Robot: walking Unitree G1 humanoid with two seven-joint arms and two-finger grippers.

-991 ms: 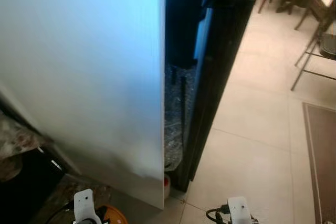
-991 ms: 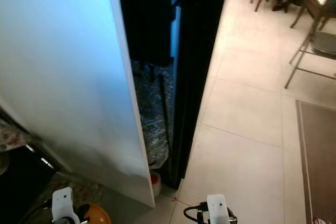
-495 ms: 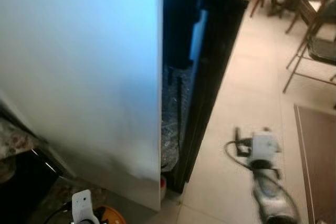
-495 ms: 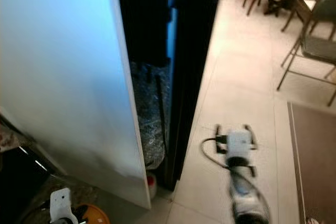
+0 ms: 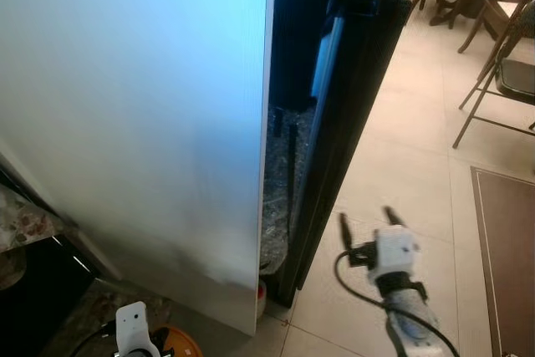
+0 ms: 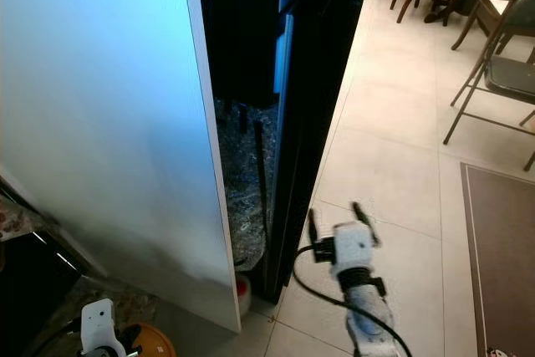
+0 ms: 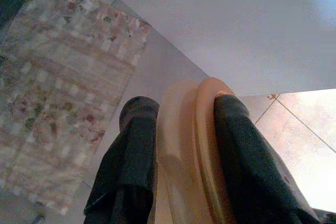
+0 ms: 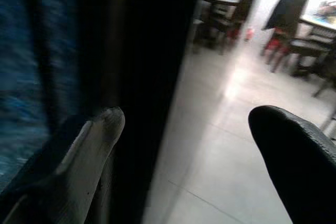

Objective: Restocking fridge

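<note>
The right gripper [image 6: 338, 211] (fingers spread wide) hangs beside the black fridge [image 6: 313, 89]; the left gripper [image 7: 181, 124] pinches an orange plate [image 7: 189, 156].

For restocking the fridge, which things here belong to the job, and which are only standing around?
Part of the job:
black fridge
right gripper, open, close to the fridge's edge
left gripper, shut on an orange round object

Just standing around:
white panel
chairs
brown rug
</note>
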